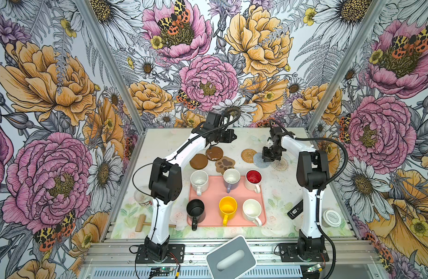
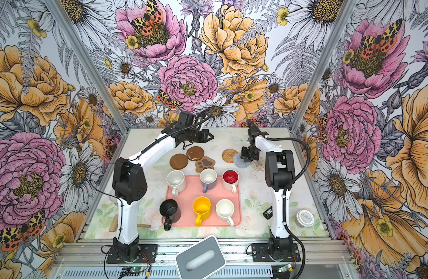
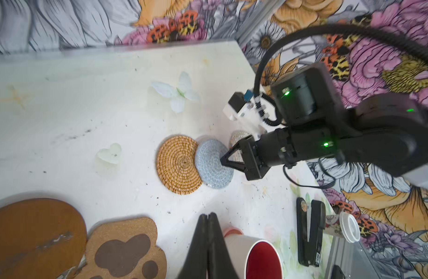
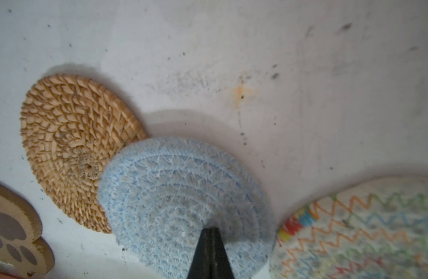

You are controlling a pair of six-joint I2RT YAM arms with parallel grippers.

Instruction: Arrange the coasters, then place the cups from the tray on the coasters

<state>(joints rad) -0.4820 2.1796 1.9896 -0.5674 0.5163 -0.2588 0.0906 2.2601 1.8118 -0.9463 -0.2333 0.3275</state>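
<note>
Coasters (image 1: 199,161), cups (image 1: 228,205) on tray (image 1: 214,193), jar lid (image 1: 331,217) lettering unreadable

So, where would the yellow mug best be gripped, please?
Probably grip the yellow mug by its rim from above, one finger inside, one outside: it stands upright, mouth open, its handle pointing toward the near edge of the tray, so the far rim is free.

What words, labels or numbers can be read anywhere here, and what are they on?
No text here can actually be read.
On the white jar lid: faint grey print, too small to read.
On the black stapler: a small round sticker and a white label, both too blurred to read.
Nothing else shows lettering.
</note>
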